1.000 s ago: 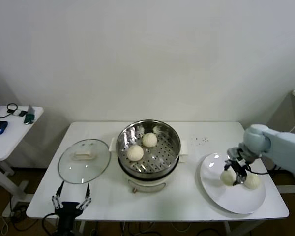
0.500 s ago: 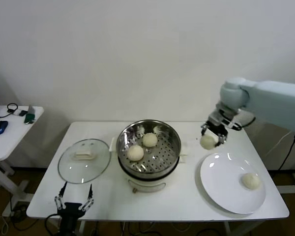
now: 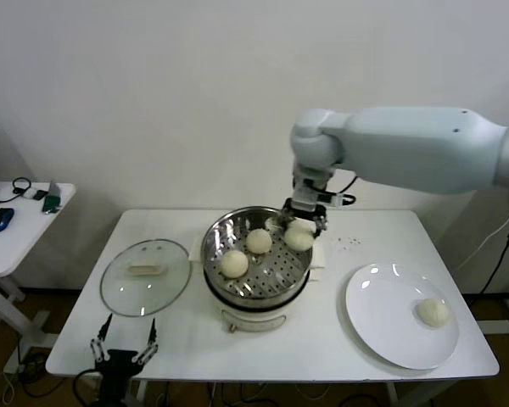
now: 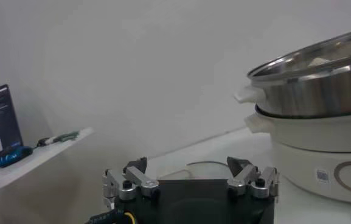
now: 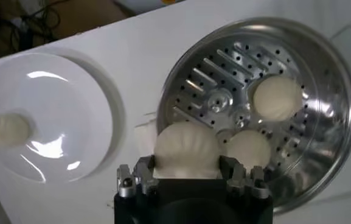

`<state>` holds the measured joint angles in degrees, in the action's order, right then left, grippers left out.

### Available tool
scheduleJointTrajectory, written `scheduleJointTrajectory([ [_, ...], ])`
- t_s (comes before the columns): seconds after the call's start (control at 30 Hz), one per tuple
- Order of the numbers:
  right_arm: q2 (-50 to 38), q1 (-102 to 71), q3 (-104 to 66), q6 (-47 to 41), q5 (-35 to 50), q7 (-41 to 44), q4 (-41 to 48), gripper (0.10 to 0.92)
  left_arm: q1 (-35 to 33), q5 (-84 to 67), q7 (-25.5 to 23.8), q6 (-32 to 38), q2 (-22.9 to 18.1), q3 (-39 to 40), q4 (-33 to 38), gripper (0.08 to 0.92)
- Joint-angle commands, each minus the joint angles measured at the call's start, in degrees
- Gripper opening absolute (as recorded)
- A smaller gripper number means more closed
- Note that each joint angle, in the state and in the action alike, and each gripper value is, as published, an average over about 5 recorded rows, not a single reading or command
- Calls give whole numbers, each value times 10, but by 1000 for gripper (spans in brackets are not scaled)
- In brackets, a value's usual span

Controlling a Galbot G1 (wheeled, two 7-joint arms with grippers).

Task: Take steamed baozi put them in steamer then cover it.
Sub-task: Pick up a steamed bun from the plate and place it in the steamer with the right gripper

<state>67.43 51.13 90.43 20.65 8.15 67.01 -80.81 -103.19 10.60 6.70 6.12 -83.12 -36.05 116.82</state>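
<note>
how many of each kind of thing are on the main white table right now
baozi: 4 (two in the steamer, one in the right gripper, one on the plate)
steamer: 1
glass lid: 1
plate: 1
total: 7

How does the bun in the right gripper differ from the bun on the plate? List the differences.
The bun in the right gripper is held above the steamer's rim; the bun on the plate lies on the white plate, alone. The right gripper is shut on the first; nothing touches the second. Both are round and off-white.
</note>
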Motion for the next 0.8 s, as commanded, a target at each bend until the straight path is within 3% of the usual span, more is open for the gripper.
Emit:
scheduleJointTrajectory([
  [0.03, 117, -65, -37, 47, -53, 8, 25, 687, 2, -7, 0, -3, 6, -6, 4, 823],
  [0.8, 121, -131, -17, 51, -66, 8, 31, 700, 2, -24, 0, -1, 9, -19, -1, 823],
])
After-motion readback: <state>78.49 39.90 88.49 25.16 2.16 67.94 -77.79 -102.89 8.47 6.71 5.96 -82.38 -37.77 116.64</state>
